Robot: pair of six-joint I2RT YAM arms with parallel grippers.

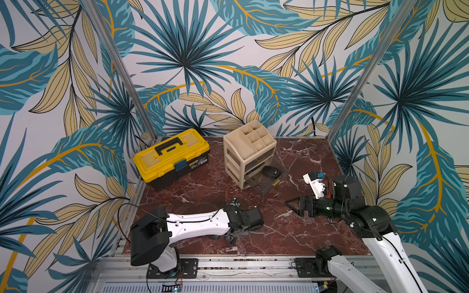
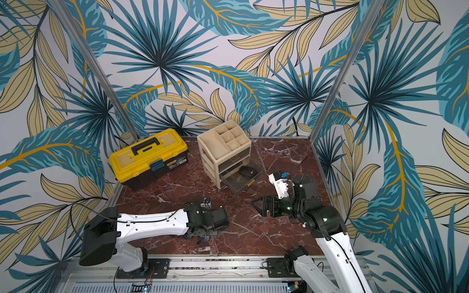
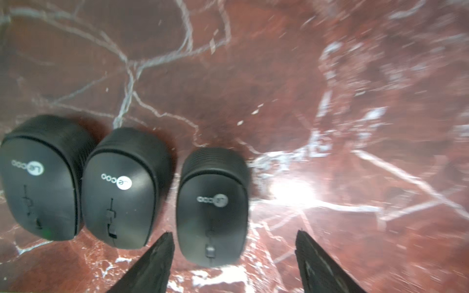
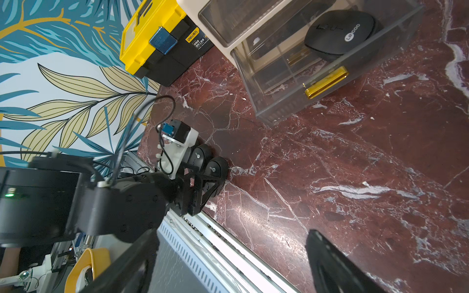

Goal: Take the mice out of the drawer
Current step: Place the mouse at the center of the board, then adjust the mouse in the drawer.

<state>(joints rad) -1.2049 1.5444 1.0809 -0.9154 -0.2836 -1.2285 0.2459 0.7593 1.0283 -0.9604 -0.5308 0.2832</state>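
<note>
My left gripper (image 3: 233,236) hangs open over a freed mouse (image 3: 212,208), well apart from the drawer (image 4: 286,106). A crooked lift could knock it into its two neighbours (image 3: 119,187). One mouse (image 4: 340,35) sits inside the drawer; my right gripper (image 4: 236,258), open too, might shove the drawer shut

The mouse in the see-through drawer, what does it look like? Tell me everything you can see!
The mouse is a small black oval that looks like matte plastic. It has a white logo near one end, and button lines with a scroll wheel at the other. It lies flat, top side up, alone on the floor of the pulled-out clear drawer of the beige organizer. Nothing else touches it.
</note>
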